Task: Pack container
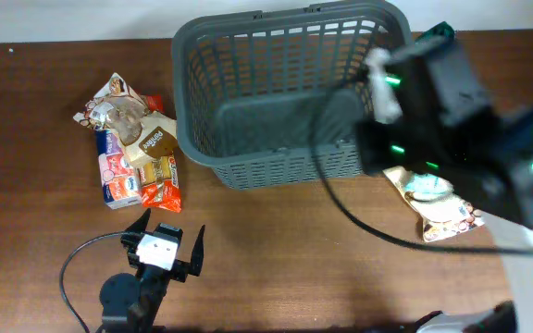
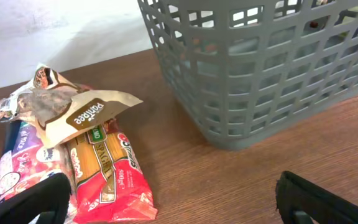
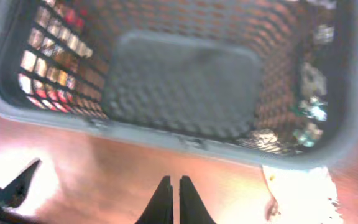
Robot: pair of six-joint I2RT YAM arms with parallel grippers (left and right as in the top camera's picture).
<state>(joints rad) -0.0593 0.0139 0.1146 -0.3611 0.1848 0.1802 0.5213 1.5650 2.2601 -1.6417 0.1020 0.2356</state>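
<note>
The container [image 1: 248,102], a dark grey lattice basket, stands at the back middle of the table with nothing inside; its bare bottom [image 3: 185,81] shows in the right wrist view. A pile of snack packets [image 1: 137,153] lies to its left, with a red spaghetti pack [image 2: 107,177] and a tan packet [image 2: 82,112] on top. My left gripper [image 1: 169,236] hovers in front of the pile, open and holding nothing, its fingers [image 2: 36,202] wide apart. My right gripper [image 3: 171,183] is shut on nothing, high above the table just in front of the basket's near rim [image 3: 166,138].
Another snack packet [image 1: 433,199] lies right of the basket, partly under my right arm [image 1: 452,111], which reaches over the basket's right side. The basket's near corner [image 2: 229,134] is close ahead of the left gripper. A black cable [image 1: 359,217] crosses the table.
</note>
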